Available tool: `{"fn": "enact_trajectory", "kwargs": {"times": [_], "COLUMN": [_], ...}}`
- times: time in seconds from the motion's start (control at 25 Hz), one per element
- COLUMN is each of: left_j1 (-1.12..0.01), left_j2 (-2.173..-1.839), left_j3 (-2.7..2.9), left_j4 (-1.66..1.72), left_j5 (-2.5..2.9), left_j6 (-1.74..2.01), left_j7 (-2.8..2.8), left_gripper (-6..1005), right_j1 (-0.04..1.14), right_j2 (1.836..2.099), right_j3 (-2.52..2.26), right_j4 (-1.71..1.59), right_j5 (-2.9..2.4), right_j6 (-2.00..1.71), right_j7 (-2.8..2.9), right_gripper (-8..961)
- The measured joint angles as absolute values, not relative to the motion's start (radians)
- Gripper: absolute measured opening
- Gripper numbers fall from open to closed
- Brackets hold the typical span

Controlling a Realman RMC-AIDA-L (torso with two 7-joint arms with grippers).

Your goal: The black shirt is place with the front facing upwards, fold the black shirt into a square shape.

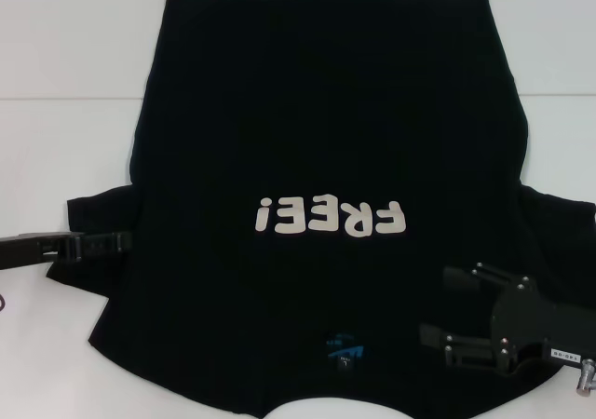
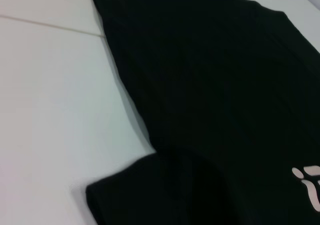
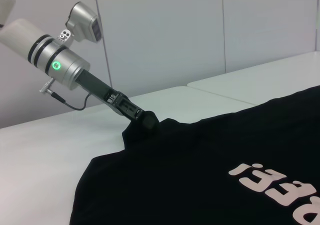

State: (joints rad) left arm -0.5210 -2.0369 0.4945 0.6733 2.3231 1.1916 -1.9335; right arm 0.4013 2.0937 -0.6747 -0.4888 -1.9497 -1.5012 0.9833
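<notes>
Head view: left claw (image 1: 116, 243) grips the shirt (image 1: 326, 121) at its left sleeve; right claw (image 1: 447, 307), wide, hovers over the right shoulder.

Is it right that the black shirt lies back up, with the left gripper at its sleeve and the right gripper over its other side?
No: the black shirt lies front up; the head view shows "FREE!". The left gripper and right gripper are as stated.

You have open white tabletop (image 1: 65, 74) on both sides of the black shirt (image 1: 326, 112) — only the two tools block parts of its edge.
</notes>
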Motion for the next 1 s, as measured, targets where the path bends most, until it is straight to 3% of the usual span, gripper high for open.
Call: {"fn": "enact_trajectory", "kwargs": {"times": [0.36,0.76,0.88,1.0], "left_j1": [-0.512,-0.514,-0.515,-0.515], "left_j2": [-2.045,-2.044,-2.043,-2.043], "left_j3": [0.491,0.495,0.494,0.492], "left_j4": [0.690,0.690,0.690,0.690], "left_j5": [2.311,2.315,2.317,2.317], "left_j6": [1.176,1.174,1.172,1.171], "left_j7": [-1.933,-1.933,-1.933,-1.934], "left_gripper": [804,320,123,61], "right_j1": [0.397,0.399,0.399,0.399], "right_j2": [2.094,2.094,2.094,2.094], "right_j3": [-0.672,-0.672,-0.672,-0.672], "right_j4": [-0.489,-0.489,-0.489,-0.489], "right_j5": [-1.950,-1.950,-1.950,-1.950], "right_j6": [-1.502,-1.502,-1.502,-1.502], "right_j7": [0.983,0.983,0.983,0.983], "right_gripper": [916,916,916,916]}}
